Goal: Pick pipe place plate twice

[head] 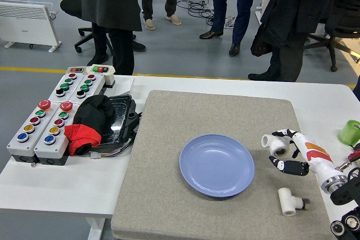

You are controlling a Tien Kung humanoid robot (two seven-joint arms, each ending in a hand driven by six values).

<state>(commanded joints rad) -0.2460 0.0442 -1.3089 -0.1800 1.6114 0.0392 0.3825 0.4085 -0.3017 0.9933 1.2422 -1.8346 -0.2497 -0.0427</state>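
On the right side of the grey felt mat (214, 116) that covers the white desk (67, 186), the right robot hand (288, 153) has its white-and-black fingers (289, 166) curled around a white plastic pipe elbow fitting (275, 144), gripping it just right of the round blue plate (217, 164). The fitting sits between thumb and fingers with its open end facing up and left, a hold that seems meant to carry it sideways over the plate's rim. Whether it is clear of the mat I cannot tell. A second white plastic tee pipe fitting (289, 200) lies on the mat nearer, apart from the hand, probably waiting for the second pick. The plate holds nothing yet, so by my reading the first of two placements is under way. At the far left of the desk stand grey button control boxes (48, 119), well apart from the work. The left robot hand is out of view.
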